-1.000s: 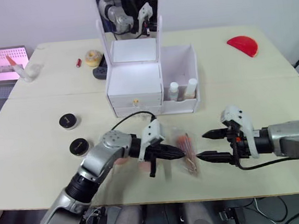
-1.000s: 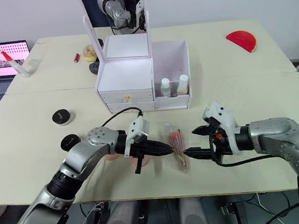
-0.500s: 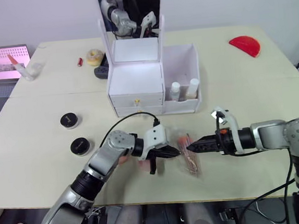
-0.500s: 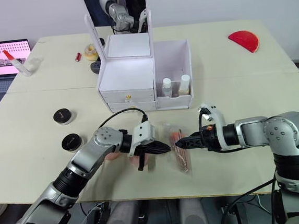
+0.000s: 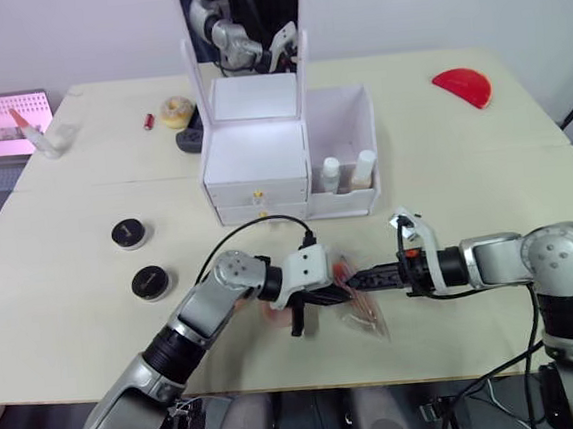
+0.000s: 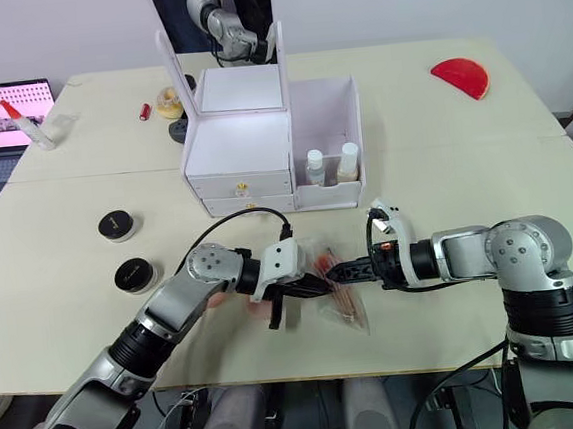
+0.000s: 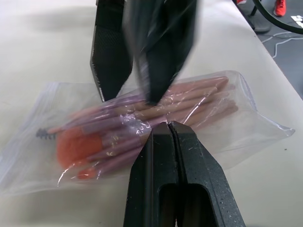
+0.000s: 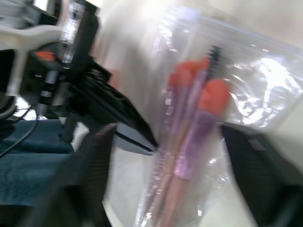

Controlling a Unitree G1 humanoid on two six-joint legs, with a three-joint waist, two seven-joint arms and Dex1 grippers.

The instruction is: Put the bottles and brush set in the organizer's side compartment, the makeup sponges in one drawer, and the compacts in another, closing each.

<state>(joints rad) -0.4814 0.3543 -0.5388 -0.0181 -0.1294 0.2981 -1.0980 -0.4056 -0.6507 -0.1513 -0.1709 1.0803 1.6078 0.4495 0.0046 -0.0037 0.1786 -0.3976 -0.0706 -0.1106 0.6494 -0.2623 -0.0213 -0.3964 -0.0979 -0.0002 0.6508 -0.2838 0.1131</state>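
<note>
The brush set, a clear pouch of orange-pink tipped brushes, lies on the table near the front edge. My left gripper is shut, its tips resting on the pouch's edge. From the other side my right gripper is open, one finger on each side of the pouch. Both bottles stand in the side compartment of the organizer; both drawers are shut. Two compacts lie at the left. Pink makeup sponges peek out from under my left forearm.
A red semicircular piece lies at the far right. At the far left are a laptop, a pink-tipped white tube, a yellow roll and a dark object. The table's front edge is close to the pouch.
My right gripper has reached left across the table to the pouch. My left gripper has come down onto the pouch's edge.
</note>
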